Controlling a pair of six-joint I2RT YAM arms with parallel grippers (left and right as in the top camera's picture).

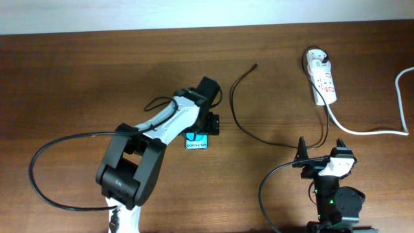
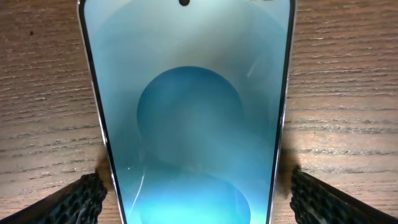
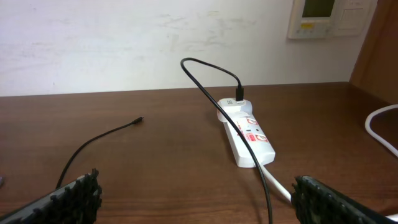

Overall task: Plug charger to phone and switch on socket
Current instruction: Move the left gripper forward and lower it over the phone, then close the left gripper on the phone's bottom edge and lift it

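Observation:
The phone [image 1: 198, 143] lies flat on the wooden table with its cyan screen up, and it fills the left wrist view [image 2: 193, 112]. My left gripper [image 1: 200, 129] hangs over its far end, open. One finger [image 2: 74, 202] stands on each side of the phone's long edges, a small gap from it. The charger's black cable [image 1: 233, 103] runs from its free tip [image 3: 138, 121] in a loop to a dark plug [image 3: 239, 93] seated in the white socket [image 1: 322, 77] [image 3: 249, 138]. My right gripper [image 1: 321, 156] [image 3: 199, 196] is open and empty, near the table's front, pointed at the socket.
A thick white cord [image 1: 369, 133] [image 3: 382, 130] leaves the socket's near end and loops off to the right edge. The left arm [image 1: 139, 162] stretches across the table's middle left. A wall [image 3: 124, 43] with a control panel [image 3: 323, 15] rises behind the table.

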